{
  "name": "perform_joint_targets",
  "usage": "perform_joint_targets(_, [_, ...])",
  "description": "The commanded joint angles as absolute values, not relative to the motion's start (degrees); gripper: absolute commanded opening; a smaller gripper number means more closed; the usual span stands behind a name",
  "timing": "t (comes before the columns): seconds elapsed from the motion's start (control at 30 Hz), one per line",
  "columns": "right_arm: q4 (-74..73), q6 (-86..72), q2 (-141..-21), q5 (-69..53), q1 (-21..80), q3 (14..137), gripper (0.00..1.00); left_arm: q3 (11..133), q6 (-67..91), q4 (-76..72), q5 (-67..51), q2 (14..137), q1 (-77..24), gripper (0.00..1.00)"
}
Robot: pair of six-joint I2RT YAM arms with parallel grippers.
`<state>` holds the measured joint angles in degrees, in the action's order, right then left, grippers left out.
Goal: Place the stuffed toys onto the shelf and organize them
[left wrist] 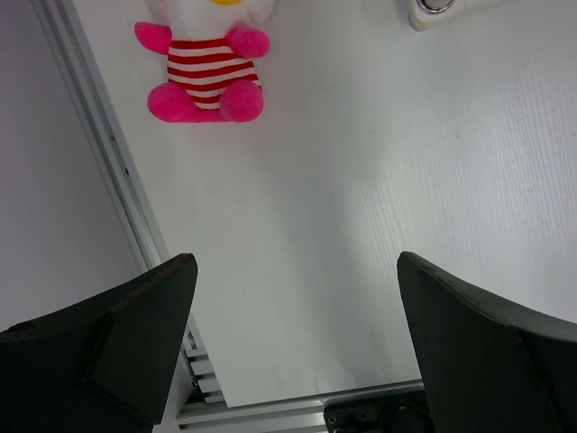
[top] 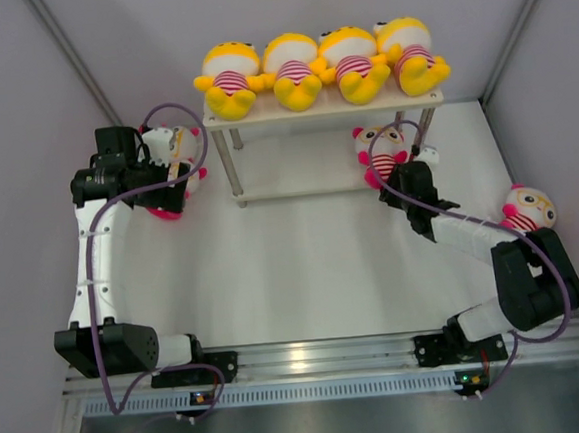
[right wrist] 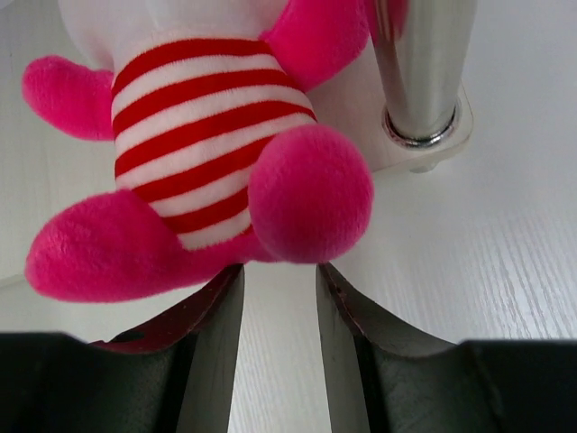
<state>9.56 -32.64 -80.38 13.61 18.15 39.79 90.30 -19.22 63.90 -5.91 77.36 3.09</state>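
Several yellow-headed dolls in striped shirts sit in a row on the top board of the shelf. A pink-limbed doll sits on the lower board beside the right front leg. My right gripper is narrowly open, and its tips are right at this doll's feet with nothing between them. Another pink-limbed doll lies left of the shelf. My left gripper is wide open and empty over it. In the left wrist view this doll lies well ahead of the gripper.
A third pink-limbed doll lies at the far right by the right arm's elbow. Grey walls close in on both sides. A shelf foot shows near the left doll. An aluminium rail runs along the near edge.
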Motion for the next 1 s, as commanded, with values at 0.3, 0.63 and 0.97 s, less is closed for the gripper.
perform_joint_targets(0.3, [10.82, -32.70, -82.18, 19.16, 18.63, 45.62, 0.40, 89.56, -19.78, 63.28, -4.57, 75.76, 3.43, 0.99])
perform_joint_targets(0.63, [-11.49, -39.28, -63.84, 34.52, 16.36, 39.29, 0.78, 89.12, -20.13, 63.28, -5.71, 76.20, 3.34, 0.99])
perform_joint_targets(0.97, [-29.51, -42.88, -54.49, 43.40, -7.20, 39.71, 0.95, 88.95, -20.92, 63.46, -7.21, 75.15, 3.16, 0.99])
